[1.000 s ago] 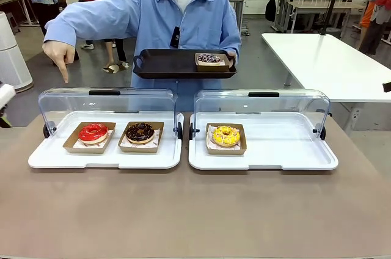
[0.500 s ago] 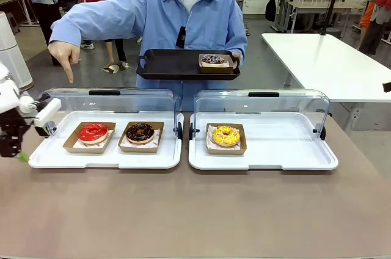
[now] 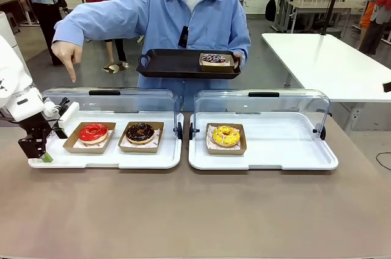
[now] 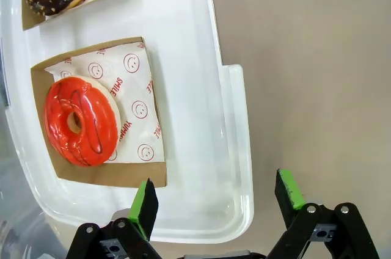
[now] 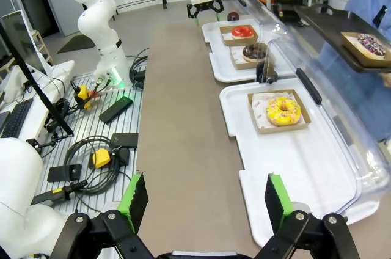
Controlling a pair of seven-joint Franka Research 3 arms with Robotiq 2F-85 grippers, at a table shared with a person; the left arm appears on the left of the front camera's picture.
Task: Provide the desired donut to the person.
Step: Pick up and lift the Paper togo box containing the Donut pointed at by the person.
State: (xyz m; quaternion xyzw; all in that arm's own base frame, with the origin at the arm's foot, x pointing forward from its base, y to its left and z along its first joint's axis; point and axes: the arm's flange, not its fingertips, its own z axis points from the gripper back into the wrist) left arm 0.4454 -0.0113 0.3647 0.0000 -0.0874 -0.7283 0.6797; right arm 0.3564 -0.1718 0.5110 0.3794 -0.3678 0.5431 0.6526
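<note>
The person (image 3: 195,14) stands at the far side and points a finger (image 3: 73,76) down over the left end of the left white tray (image 3: 146,158). There a red donut (image 3: 93,132) lies in a cardboard tray, with a chocolate donut (image 3: 140,132) beside it. A yellow donut (image 3: 226,135) lies in the right white tray (image 3: 287,149). My left gripper (image 3: 38,151) hangs open at the left tray's left rim; in the left wrist view the red donut (image 4: 81,121) lies just beyond its green pads (image 4: 145,205). My right gripper (image 5: 204,201) is open and holds nothing, short of the yellow donut (image 5: 283,111).
The person's other hand holds a black serving tray (image 3: 177,63) carrying a sprinkled donut (image 3: 213,58). Clear lids (image 3: 110,103) stand raised along the far side of both white trays. Bare brown tabletop (image 3: 195,210) stretches in front. Cables and devices (image 5: 91,149) lie beside the table.
My left arm has come in from the left and moved right, down to the left tray's left end. The person's pointing hand has shifted a little to the right, and the donuts in the white trays have stayed in place.
</note>
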